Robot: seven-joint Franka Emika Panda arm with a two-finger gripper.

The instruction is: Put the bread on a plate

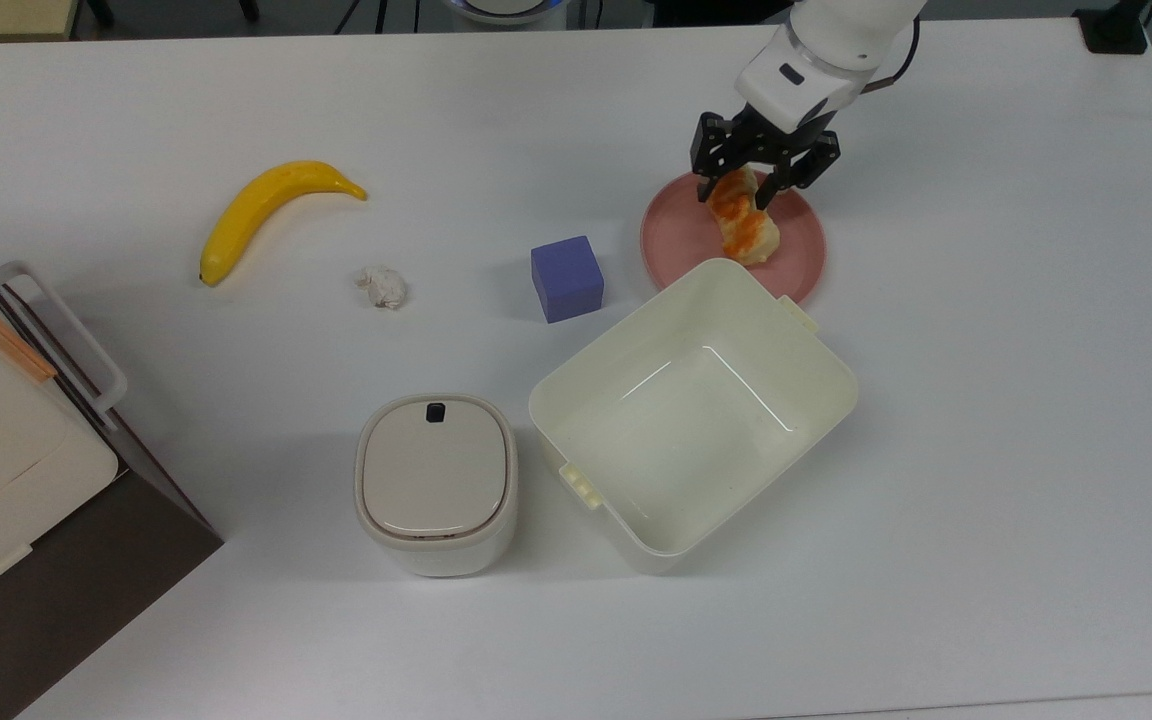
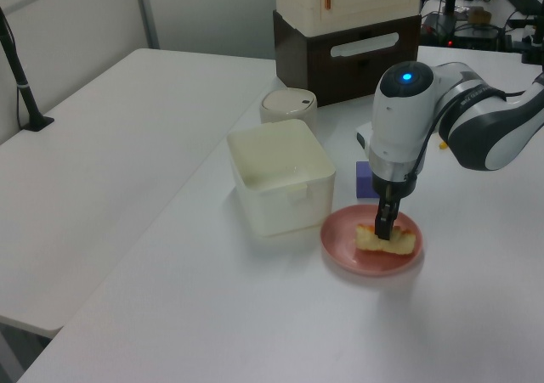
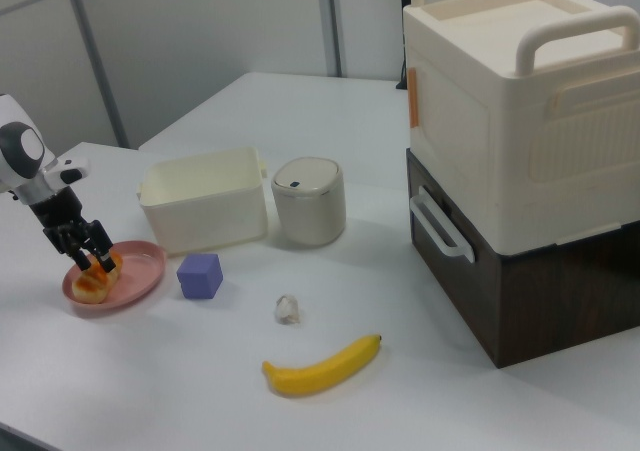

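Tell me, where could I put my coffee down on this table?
Plenty of bare table in the top view's right, beyond the cream tub. Also between the banana and purple cube. It is crowded around the pink plate, where the hand hangs.

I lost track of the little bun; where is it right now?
The bread lies on the pink plate, upper right in the top view, just beyond the cream tub, with the gripper open around it.
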